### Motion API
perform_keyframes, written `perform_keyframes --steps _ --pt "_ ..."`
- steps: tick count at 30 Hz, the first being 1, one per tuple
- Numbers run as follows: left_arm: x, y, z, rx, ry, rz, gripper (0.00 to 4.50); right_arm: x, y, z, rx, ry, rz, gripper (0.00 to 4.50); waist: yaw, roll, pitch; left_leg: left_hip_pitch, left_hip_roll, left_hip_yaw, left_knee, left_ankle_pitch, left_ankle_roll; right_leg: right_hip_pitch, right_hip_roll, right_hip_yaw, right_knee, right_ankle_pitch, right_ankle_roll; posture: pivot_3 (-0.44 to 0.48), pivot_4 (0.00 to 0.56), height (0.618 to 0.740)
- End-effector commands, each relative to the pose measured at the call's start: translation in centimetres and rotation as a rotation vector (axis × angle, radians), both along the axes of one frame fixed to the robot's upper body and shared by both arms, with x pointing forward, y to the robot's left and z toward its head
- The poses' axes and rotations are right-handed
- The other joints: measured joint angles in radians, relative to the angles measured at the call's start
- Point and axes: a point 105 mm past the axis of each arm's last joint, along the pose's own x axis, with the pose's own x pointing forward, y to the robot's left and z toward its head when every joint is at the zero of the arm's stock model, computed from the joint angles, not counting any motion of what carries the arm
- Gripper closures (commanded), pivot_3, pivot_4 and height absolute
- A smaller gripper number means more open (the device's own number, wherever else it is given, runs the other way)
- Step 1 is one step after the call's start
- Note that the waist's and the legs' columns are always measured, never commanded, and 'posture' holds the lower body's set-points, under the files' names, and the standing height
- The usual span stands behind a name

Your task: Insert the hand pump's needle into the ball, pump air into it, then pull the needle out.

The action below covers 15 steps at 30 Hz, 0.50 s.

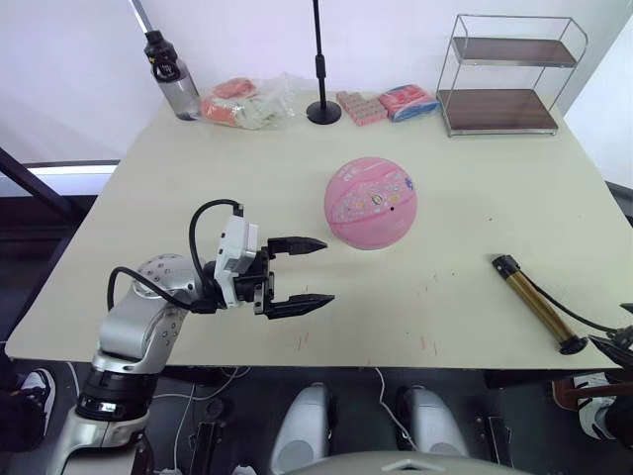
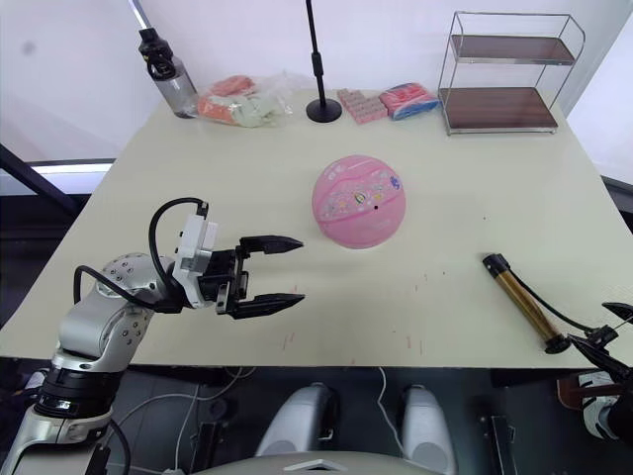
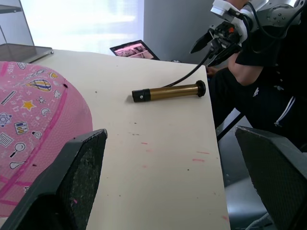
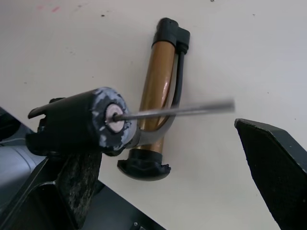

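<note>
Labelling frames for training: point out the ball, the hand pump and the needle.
ball [image 1: 370, 202], left eye view, middle of its pink surface.
hand pump [image 1: 532, 300], left eye view, gold barrel.
needle [image 4: 182, 110], right wrist view, mid-shaft.

The right gripper [image 1: 618, 341] is cut off at the head view's edge, so its jaws cannot be read there; the needle [image 4: 177, 110] blurs toward its tip; the ball [image 3: 33, 124] seems cut off in the left wrist view.
</note>
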Motion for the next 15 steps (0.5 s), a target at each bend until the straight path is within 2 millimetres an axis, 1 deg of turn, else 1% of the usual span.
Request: perform_keyframes --steps 1,3,8,11,15 --pt "-0.2 0.1 0.5 -0.007 -0.029 -0.011 0.00 -0.3 -0.7 1.1 -0.037 -0.029 -0.018 0.05 0.000 0.000 0.000 0.000 0.000 0.000 0.000 0.000 0.000 0.000 0.000 0.000 0.000 0.000 0.000 0.000 0.150 0.740" --pt "-0.2 0.1 0.5 -0.007 -0.029 -0.012 0.00 -0.7 -1.0 0.7 -0.059 -0.005 -0.017 0.05 0.000 0.000 0.000 0.001 0.000 0.000 0.000 0.000 0.000 0.000 0.000 0.000 0.000 0.000 0.000 0.000 0.150 0.740" --pt "-0.2 0.2 0.5 -0.008 -0.029 -0.011 0.00 -2.3 -2.5 0.0 -0.111 0.050 -0.036 0.05 0.002 0.000 0.000 0.000 0.000 0.001 0.000 0.000 0.000 0.000 0.000 0.001 0.000 0.000 0.000 0.000 0.150 0.740" --pt "-0.2 0.3 0.4 -0.007 -0.027 -0.010 0.00 -2.9 -3.3 0.4 -0.093 0.044 -0.058 0.05 0.000 0.000 0.000 0.000 0.000 0.001 0.000 0.000 0.001 0.000 0.000 0.001 0.000 0.000 0.000 0.000 0.150 0.740" --pt "-0.3 0.3 0.4 -0.007 -0.024 -0.012 0.00 -3.3 -3.7 0.8 -0.090 0.041 -0.062 0.05 -0.001 0.000 0.000 0.002 0.001 0.002 0.000 0.000 0.000 0.001 0.000 0.002 0.000 0.000 0.000 0.000 0.150 0.740"
